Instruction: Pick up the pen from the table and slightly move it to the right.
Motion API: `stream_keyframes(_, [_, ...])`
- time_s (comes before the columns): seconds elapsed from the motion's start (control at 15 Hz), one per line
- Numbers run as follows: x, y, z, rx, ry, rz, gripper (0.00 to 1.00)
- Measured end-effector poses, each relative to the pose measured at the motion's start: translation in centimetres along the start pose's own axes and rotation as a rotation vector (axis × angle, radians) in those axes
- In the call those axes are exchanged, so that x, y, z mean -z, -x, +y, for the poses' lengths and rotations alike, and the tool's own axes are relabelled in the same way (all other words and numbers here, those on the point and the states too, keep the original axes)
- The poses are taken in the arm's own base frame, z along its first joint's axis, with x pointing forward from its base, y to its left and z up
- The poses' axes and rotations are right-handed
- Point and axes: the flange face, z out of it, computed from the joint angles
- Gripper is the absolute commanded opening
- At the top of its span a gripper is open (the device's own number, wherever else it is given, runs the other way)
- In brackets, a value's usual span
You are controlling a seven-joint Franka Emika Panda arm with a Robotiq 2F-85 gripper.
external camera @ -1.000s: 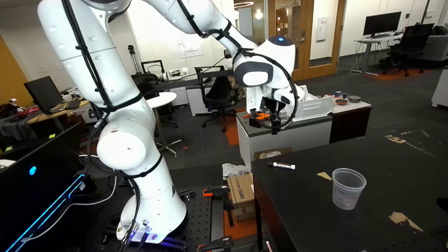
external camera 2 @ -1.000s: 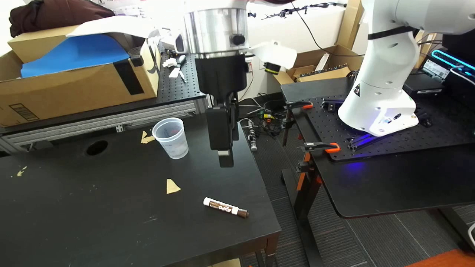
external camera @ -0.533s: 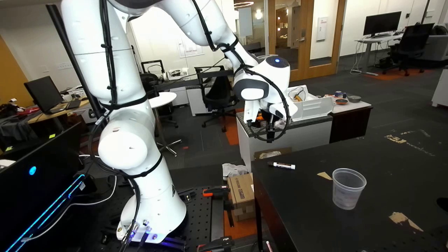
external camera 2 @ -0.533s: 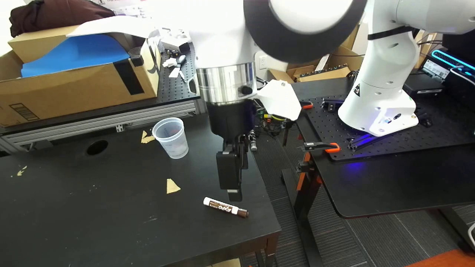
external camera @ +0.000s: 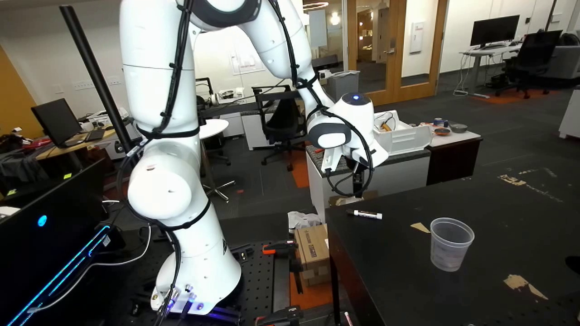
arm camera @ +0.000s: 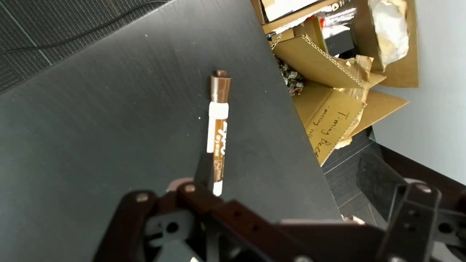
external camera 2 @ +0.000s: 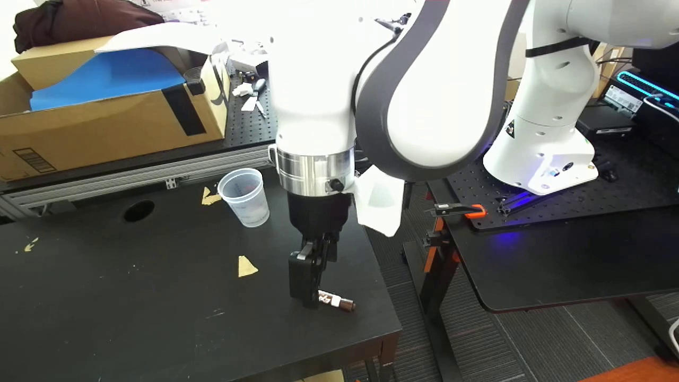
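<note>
Matt table (external camera 2: 159, 318), glossy pen (arm camera: 218, 133), cloudy plastic cup (external camera 2: 246, 200)
From where I stand, the table looks smooth; on it, the pen's hard plastic shines and the cup is slick and translucent; above the table, the gripper (arm camera: 289, 175) looks matt beneath a polished metal collar (external camera 2: 315, 174); beside the table stands a box (external camera 2: 106, 132) of dull cardboard

A clear plastic cup (external camera 2: 245, 200) stands near tan scraps (external camera 2: 246, 267).

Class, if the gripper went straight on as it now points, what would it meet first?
Pointing down, the gripper would likely meet the table first, or the pen one jaw overlaps in the wrist view; depth is unclear.
</note>
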Motion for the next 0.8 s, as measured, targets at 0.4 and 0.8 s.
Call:
stream_keyframes(0.4, [-0.9,-1.4,-0.3,-0.094,0.053,0.029,1.00])
stream_keyframes(0.8, [-0.6,-3.9,-1.1,-0.139,0.084,0.078,1.00])
